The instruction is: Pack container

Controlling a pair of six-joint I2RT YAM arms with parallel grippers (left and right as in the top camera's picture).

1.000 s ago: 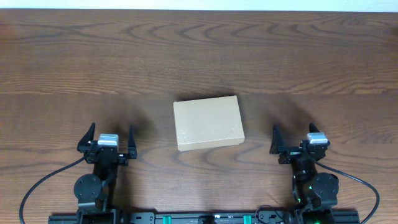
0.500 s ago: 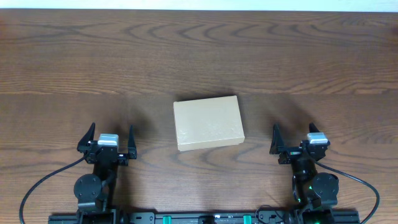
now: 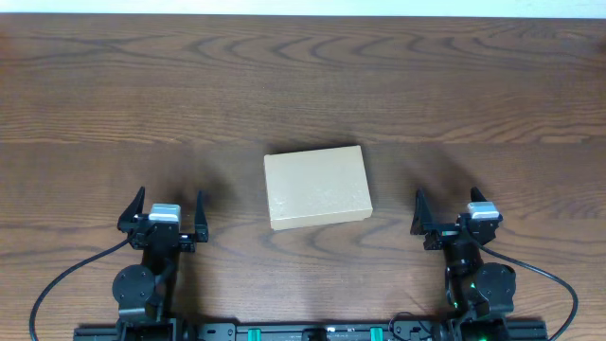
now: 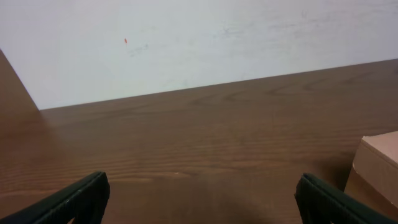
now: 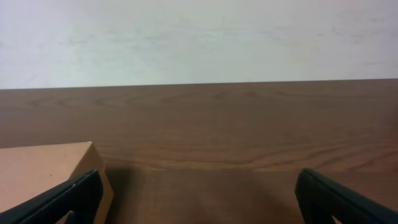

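The left end effector (image 3: 170,196) and right end effector (image 3: 447,197) — both spread wide and empty — sit at the near edge of the tabletop (image 3: 303,85), with the closed tan container (image 3: 317,187) lying apart between them at centre, where a one-sided push at its lid would likely slide the probably light box rather than open it.

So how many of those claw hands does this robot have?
2. The left hand is open, to the left of the cardboard box; the right hand is open on the box's other side. None seems hidden.
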